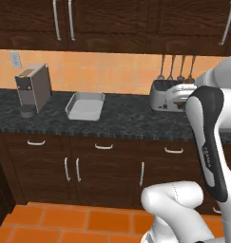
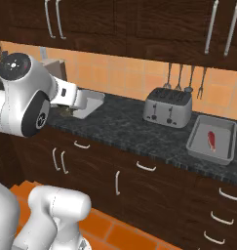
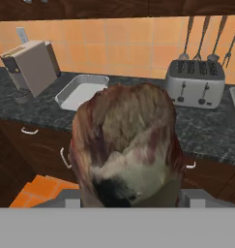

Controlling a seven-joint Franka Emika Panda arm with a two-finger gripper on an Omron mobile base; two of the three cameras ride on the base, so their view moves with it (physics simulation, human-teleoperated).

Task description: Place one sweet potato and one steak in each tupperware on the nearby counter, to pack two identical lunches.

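Gripping a mottled red-brown steak (image 3: 124, 150) between the fingers, raised in front of the worktop (image 1: 121, 121), empty left tupperware (image 1: 85, 106) ahead and leftward near the back edge, right tupperware (image 2: 212, 139) already holding a steak (image 2: 211, 140).

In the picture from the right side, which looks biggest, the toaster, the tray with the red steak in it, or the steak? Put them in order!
1 and 2. Toaster and tray: they look about alike, and the tray sits nearer the camera, so no ranking.
3. Steak: clearly smallest, lying inside the tray.
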